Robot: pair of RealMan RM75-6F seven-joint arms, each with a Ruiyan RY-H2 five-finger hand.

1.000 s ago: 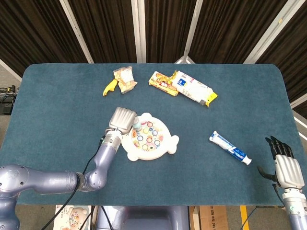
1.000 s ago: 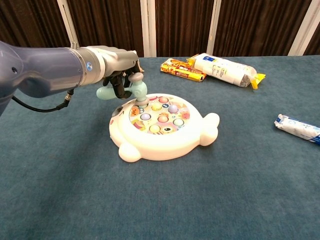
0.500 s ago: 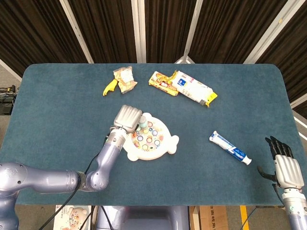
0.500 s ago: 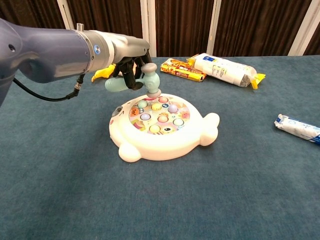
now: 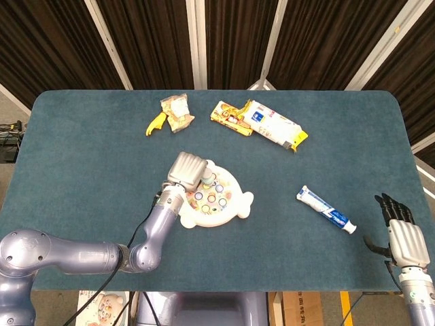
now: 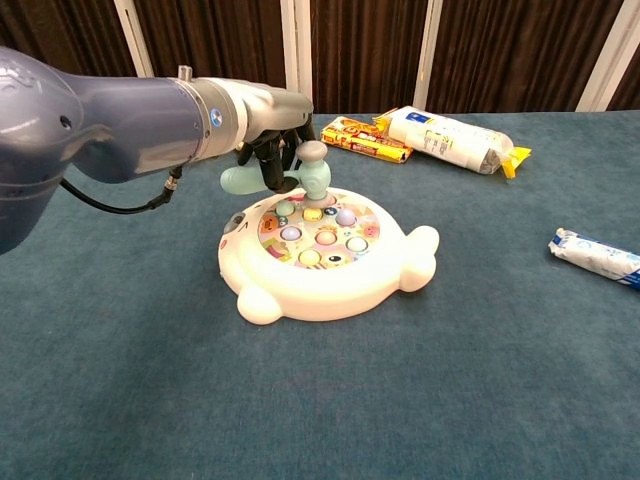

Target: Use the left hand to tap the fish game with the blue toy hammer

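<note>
Now left hand point(image 6: 262, 140) wrapped round hammer point(image 6: 300, 172) handle, head over fish game point(image 6: 320, 258) at 12 o'clock. Probably light, hard plastic; best held by handle.

toothpaste tube point(image 5: 325, 210), snack packets point(image 5: 258, 124) (far side)

Left hand point(image 6: 268, 135) reaches forward, fingers curled; right hand point(image 5: 408, 241) lies open, fingers straight.

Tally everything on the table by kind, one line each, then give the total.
Toys: 2, fish game and blue toy hammer, held by left hand
Snack packs: 3
Toothpaste tubes: 1
Total: 6
</note>
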